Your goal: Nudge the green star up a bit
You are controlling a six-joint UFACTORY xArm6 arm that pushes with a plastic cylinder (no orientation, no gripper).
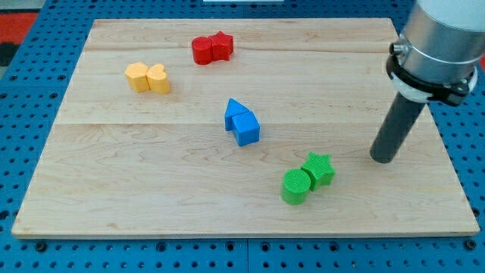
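Observation:
The green star (319, 168) lies on the wooden board (151, 167) at the view's lower right. A green cylinder (296, 186) touches it on its lower left. My tip (383, 158) rests on the board to the right of the star, a little above its level, with a clear gap between them. The dark rod rises from the tip toward the view's upper right into the grey arm body (443, 38).
A blue pair, a triangle (235, 112) and a cube-like block (245, 129), sits near the board's middle. Two red blocks (211, 48) sit at the top centre. Two yellow blocks (148, 77) sit at the upper left. A blue pegboard (30, 91) surrounds the board.

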